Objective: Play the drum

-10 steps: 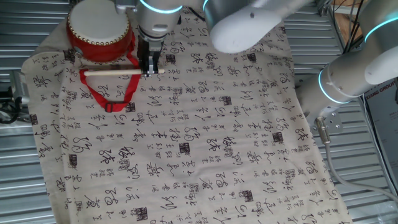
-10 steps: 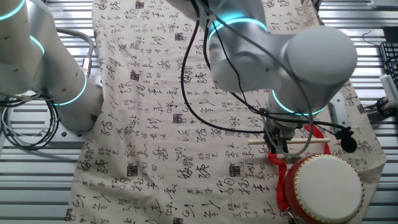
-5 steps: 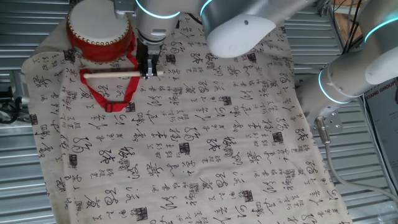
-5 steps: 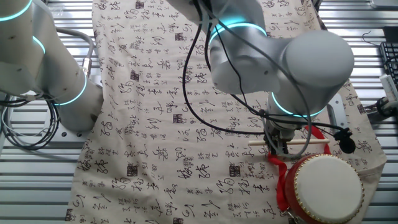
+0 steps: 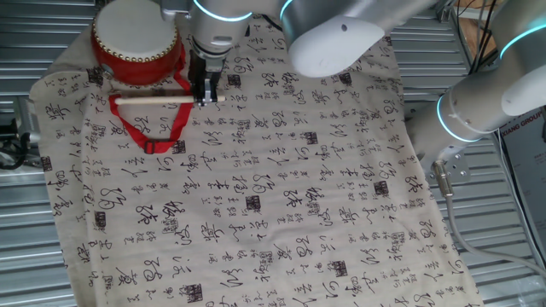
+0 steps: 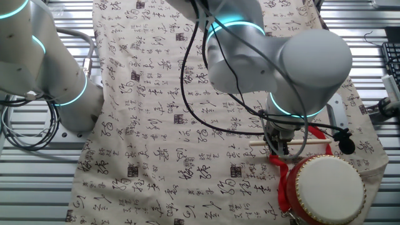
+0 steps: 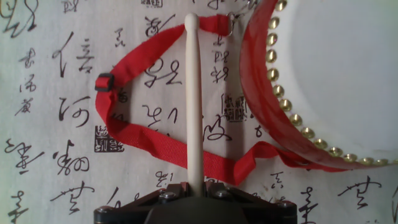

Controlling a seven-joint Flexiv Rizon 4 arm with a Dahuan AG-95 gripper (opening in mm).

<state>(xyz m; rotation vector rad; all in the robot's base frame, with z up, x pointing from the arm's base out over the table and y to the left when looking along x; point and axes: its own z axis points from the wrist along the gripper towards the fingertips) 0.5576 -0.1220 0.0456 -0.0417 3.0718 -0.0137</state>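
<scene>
The drum [image 5: 136,41] has a red body and cream skin head and sits at the far left corner of the printed cloth; it also shows in the other fixed view [image 6: 328,187] and fills the upper right of the hand view [image 7: 329,68]. Its red strap [image 7: 146,143] with a black buckle [image 7: 104,81] loops over the cloth. A thin pale wooden stick [image 5: 153,100] is held above the strap beside the drum. My gripper [image 5: 206,92] is shut on one end of the stick [image 7: 194,93], just off the drum's side.
A calligraphy-printed cloth [image 5: 256,188] covers the slatted metal table. A second robot arm [image 5: 486,94] stands at the right edge in one fixed view and at the left [image 6: 50,69] in the other. Cables [image 6: 206,94] hang over the cloth.
The arm's upper links shift slightly; the gripper and stick stay in nearly the same place beside the drum.
</scene>
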